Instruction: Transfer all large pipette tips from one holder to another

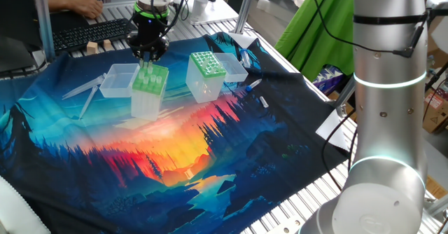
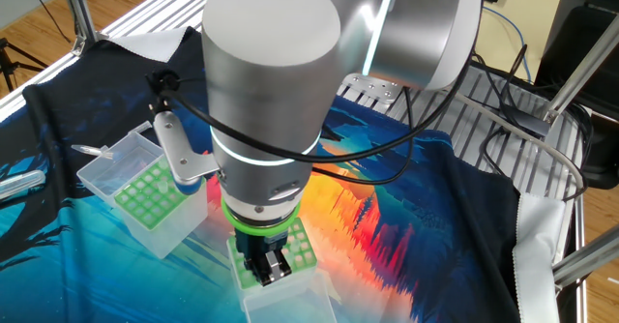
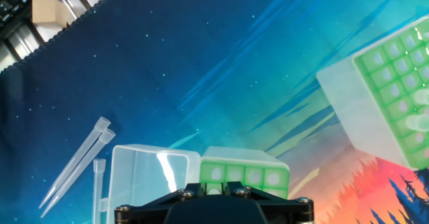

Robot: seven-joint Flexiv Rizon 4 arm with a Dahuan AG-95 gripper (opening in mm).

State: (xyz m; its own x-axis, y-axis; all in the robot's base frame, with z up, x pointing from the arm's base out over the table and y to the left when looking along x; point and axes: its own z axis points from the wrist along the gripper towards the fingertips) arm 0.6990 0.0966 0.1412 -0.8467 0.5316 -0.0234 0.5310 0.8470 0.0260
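Indoors, forest-sunset cloth [image 1: 175, 157] over slatted table [image 1: 294, 206], keyboard [image 1: 91, 32] behind, hand [image 1: 148, 52] grip unclear.

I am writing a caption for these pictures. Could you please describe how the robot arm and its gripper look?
The arm is made of thick, round, silver-grey segments with glowing white light rings at the joints. Black cables loop along its outside. At the wrist sits a bright green ring, and below it the gripper is black, compact and angular, with screws visible in the hand view.

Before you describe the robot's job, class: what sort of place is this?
Probably a robotics lab bench. An aluminium-slat table under a printed cloth, pipette-tip boxes with loose tips, and a keyboard with someone's hand beside it all suggest that.
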